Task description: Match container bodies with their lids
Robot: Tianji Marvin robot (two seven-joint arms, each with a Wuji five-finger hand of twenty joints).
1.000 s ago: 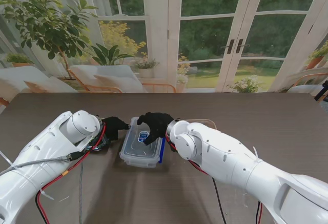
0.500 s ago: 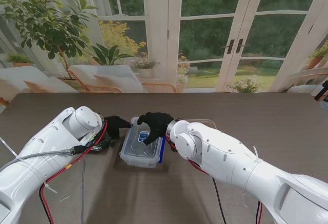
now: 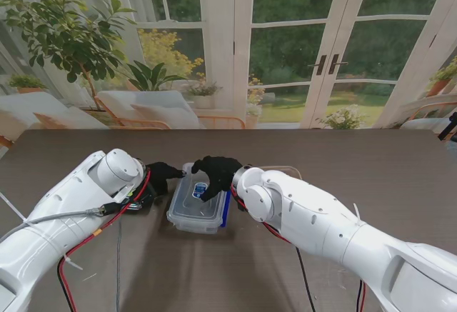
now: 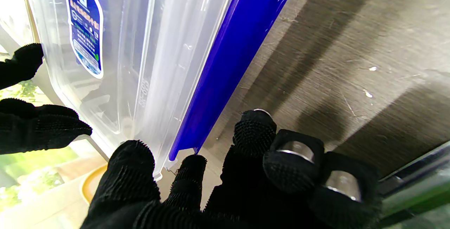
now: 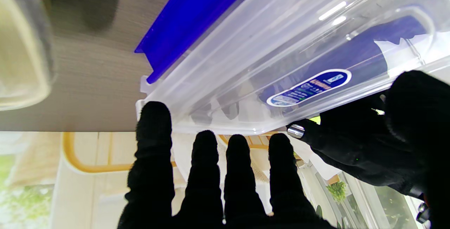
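Now a clear, glossy rectangular plastic container with a blue clip edge sits on the wood-grain worktop, both black-gloved hands' fingers spread, touching its ends.

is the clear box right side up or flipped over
Right side up: the clear box shows its labelled lid upward, with the blue clip along its side.
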